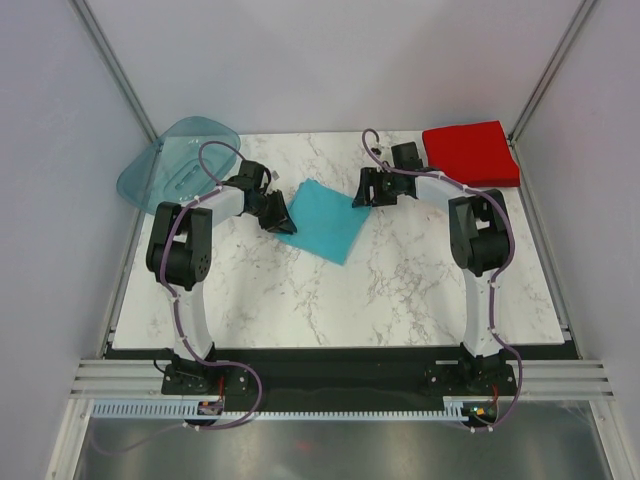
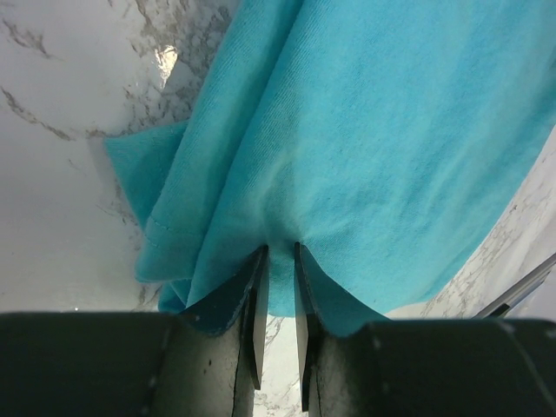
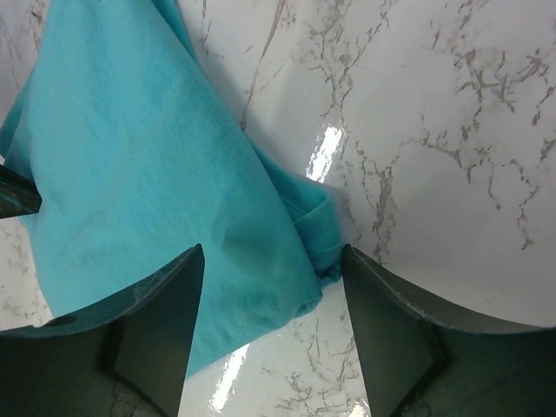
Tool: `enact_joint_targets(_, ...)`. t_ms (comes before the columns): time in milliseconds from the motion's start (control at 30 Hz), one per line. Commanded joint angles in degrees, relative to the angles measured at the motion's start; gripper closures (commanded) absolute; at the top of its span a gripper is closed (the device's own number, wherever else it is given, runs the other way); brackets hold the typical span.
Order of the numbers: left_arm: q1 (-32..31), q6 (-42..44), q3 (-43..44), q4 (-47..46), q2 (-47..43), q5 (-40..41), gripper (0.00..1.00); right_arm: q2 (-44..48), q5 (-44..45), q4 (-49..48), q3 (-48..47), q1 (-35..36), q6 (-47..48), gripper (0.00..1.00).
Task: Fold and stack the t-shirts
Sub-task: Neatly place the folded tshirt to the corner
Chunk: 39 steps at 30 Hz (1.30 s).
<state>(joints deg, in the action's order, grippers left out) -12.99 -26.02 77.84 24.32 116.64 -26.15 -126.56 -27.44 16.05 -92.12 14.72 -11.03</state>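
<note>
Filling most of the overhead view, the table (image 1: 400,290) carries everything that matters. At its far left corner a tray (image 1: 175,160) leans out over the edge. At the far right corner the red shirt (image 1: 470,152) lies folded into a flat square, well apart from both arms' fingers.

The blue shirt (image 1: 328,218) sits at the far middle of the table, folded small and turned like a diamond, its corners pointing far, near, left and right. It lies directly between the two grippers. The red shirt lies off to its right and a little farther back, past the right arm's wrist, so the right arm is much the nearer one to it. Stacking, as I judge it, means carrying the blue shirt that way.

The left gripper (image 1: 277,215) comes in from the shirt's left side, and its fingers are pinched on the cloth there; the left wrist view shows the hem drawn in between the two narrow tips.

The right gripper (image 1: 362,190) hangs over the shirt's right corner with its fingers spread wide, holding nothing. In its own view the bunched corner lies between and below the two fingers, so closing there would likely catch it.
</note>
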Motion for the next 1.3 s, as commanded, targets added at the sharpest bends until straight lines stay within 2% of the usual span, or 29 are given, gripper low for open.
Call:
enact_joint_targets(0, -0.2, 2.4, 0.8, 0.0, 2.1, 0.4, 0.74, -2.3, -0.5, 6.6, -0.3, 0.0, 3.3, 0.28)
enact_joint_targets(233, -0.1, 2.6, -0.2, 0.1, 1.0, 0.5, 0.74, -1.5, -1.2, 7.0, 0.9, -0.1, 4.3, 0.50)
enact_joint_targets(333, -0.2, 2.5, -1.0, 0.0, 0.6, 0.7, 0.74, -0.9, -1.7, 7.0, 1.0, -0.4, 4.4, 0.65)
enact_joint_targets(433, -0.3, 2.1, -1.4, 0.0, 0.4, 0.1, 0.74, -0.2, -2.7, 6.6, 0.7, -0.7, 4.9, 0.88)
enact_joint_targets(500, -0.3, 1.7, -1.6, 0.1, 0.1, -0.5, 0.74, 0.5, -1.7, 6.5, 0.4, -0.7, 4.9, 1.00)
enact_joint_targets(633, -0.2, 1.5, -2.5, 0.1, -3.4, -2.3, 0.74, 3.9, 2.0, 6.4, -0.1, -0.7, 4.9, 1.00)
enact_joint_targets(900, -0.4, 1.8, -5.4, 0.3, -22.9, -6.6, 0.67, 12.9, 15.1, 14.4, -3.6, -0.6, 13.3, 1.00)
enact_joint_targets(967, -0.3, 1.6, -7.0, 0.2, -25.2, -8.1, 0.67, 14.9, 17.1, 16.2, -4.5, -0.6, 16.7, 1.00)
enact_joint_targets(1133, -2.1, 2.8, -11.1, 0.3, -29.6, -12.5, 0.67, 18.5, 31.9, 20.5, -7.5, -0.7, 23.8, 1.00)
enact_joint_targets(1267, -3.4, 4.2, -13.0, 0.1, -31.2, -13.1, 0.67, 21.3, 39.2, 21.7, -8.5, -0.7, 29.4, 1.00)
